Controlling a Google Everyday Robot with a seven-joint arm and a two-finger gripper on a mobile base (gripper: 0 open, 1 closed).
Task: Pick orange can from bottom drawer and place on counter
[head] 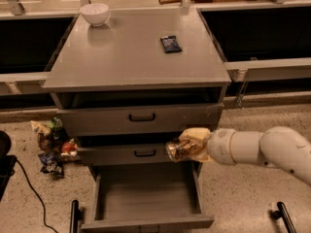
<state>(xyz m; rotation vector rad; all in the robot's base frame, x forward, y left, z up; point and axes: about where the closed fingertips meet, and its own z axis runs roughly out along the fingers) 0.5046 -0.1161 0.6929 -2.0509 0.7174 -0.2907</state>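
The cream pincer (190,142) pinched the small shiny orange can (176,150), tipped on its side, above the open grey bottom drawer (146,198). The flat grey counter (131,62) lay higher up.

cam: single, high, facing cabinet front (141,118), tilted down onto counter (126,57)
range: mid, whole cabinet framed
hand (187,147): right of ctr, gripping orange can (174,150)

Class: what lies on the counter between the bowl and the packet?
Bare counter, camera view. End effector holds the orange can by the middle drawer.
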